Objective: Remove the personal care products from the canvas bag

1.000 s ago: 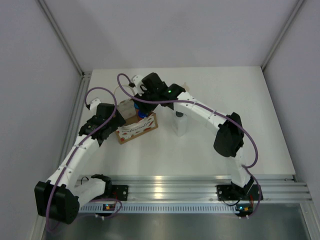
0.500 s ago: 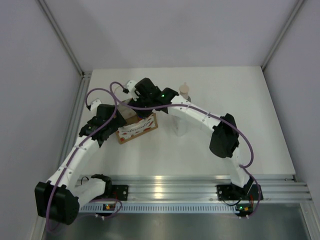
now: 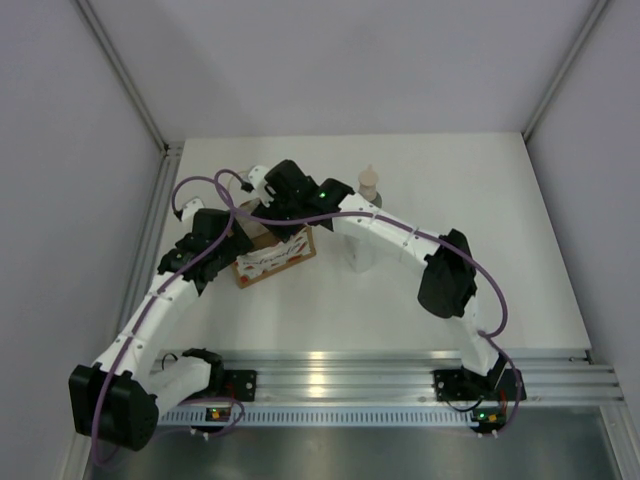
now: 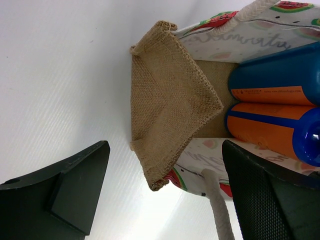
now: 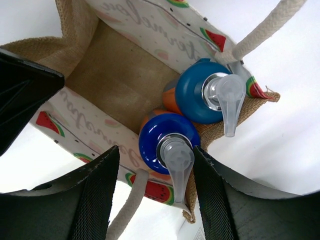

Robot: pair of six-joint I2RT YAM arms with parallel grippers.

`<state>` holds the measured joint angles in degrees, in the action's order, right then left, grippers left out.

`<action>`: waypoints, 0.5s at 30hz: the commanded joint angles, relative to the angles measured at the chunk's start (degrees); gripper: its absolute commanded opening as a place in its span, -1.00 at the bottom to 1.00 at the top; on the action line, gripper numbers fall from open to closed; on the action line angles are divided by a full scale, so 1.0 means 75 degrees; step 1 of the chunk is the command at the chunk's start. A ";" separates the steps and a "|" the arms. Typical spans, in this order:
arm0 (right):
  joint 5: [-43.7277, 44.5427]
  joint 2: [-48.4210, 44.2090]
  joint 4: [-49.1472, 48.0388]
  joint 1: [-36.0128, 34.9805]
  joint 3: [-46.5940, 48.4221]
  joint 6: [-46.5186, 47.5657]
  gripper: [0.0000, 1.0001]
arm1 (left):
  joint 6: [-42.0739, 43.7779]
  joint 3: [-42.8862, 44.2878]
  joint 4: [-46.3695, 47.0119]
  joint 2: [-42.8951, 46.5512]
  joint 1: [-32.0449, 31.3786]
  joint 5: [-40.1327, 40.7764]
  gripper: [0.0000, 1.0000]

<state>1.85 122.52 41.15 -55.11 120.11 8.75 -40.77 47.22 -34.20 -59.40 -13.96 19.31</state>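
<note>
Holding an orange and a blue pump bottle: canvas bag [image 3: 272, 258] on a white table [image 3: 450, 180]

1. Canvas bag. Tan burlap ends and floor, white side panels printed with watermelon slices and script lettering, white rope handles. Stands mouth up, left of the table's centre, with both wrists over it.
2. Contents. Nearer orange bottle [image 5: 167, 142] and farther blue bottle [image 5: 200, 90], each with a blue pump top and a clear nozzle. They stand upright, touching side by side, crowded against one end of the bag.
3. Out of the bag. Grey-green bottle [image 3: 369, 184] with a beige nozzle top, upright on the table to the right of the bag. White bottle [image 3: 361, 255], in front of it, is partly hidden under the right arm.
4. Left gripper [image 4: 166, 147]. Jaws wide, and the bag's burlap end lies between them. Contact cannot be told.
5. Right gripper [image 5: 156, 150]. Points down into the bag's mouth with its jaws partway apart, one finger on either side of the nearer orange bottle's blue top. A gap shows on one side. Nothing is held.
</note>
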 commanded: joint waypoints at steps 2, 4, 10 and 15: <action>-0.0153 -0.0059 0.0408 -0.0058 0.0192 -0.0124 0.15 | 0.0081 -0.0027 0.0294 0.0173 0.0021 0.0003 0.97; -0.0188 0.0035 0.0455 -0.0023 0.0203 -0.0147 0.15 | 0.0093 -0.0027 0.0294 0.0173 0.0021 -0.0020 0.97; -0.0153 0.0234 0.0502 0.0117 0.0192 -0.0159 0.19 | 0.0116 -0.0027 0.0294 0.0244 0.0021 -0.0055 0.97; -0.0176 0.0410 0.0502 0.0282 0.0262 -0.0171 0.35 | 0.0116 -0.0015 0.0294 0.0255 0.0021 -0.0090 0.97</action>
<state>1.06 123.98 42.96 -54.06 120.11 7.86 -40.51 47.22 -34.22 -58.74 -13.96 18.85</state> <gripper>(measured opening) 0.649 0.984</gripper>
